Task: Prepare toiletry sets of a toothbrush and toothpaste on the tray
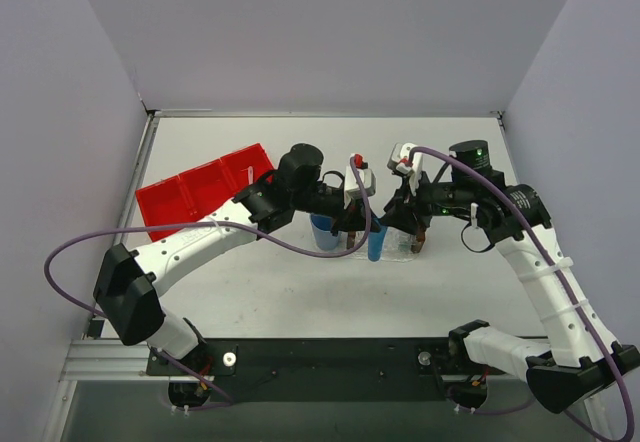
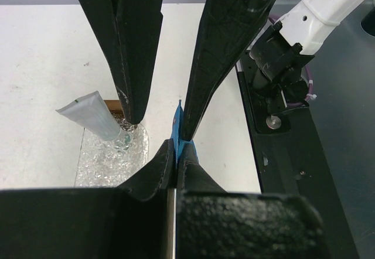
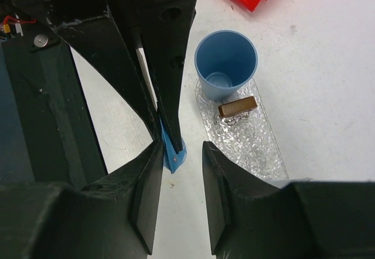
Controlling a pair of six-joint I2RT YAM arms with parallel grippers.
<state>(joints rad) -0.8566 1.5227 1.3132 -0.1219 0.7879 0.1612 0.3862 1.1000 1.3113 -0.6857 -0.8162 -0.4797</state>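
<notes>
My left gripper (image 2: pixel 176 147) is shut on the flat end of the blue toothpaste (image 2: pixel 177 131), which hangs upright beside the clear tray (image 1: pixel 398 250). My right gripper (image 3: pixel 181 146) is open; its fingers (image 2: pixel 132 65) stand on either side of that blue toothpaste (image 3: pixel 174 152), one of them touching it. The whitish-grey toothpaste (image 2: pixel 92 114) lies tilted at one end of the tray (image 2: pixel 108 159), against a brown block (image 2: pixel 113 104). The other brown block (image 3: pixel 237 106) sits near the blue cup (image 3: pixel 225 62). A thin pale stick (image 1: pixel 247 176) lies in the red bin; I cannot tell whether it is the toothbrush.
The red bin (image 1: pixel 205 190) stands at the back left, behind the left arm. The blue cup (image 1: pixel 324 232) is upright at the tray's left end and looks empty. Both grippers (image 1: pixel 355 234) (image 1: pixel 412 234) crowd the space over the tray. A black base rail (image 1: pixel 330 357) runs along the near edge.
</notes>
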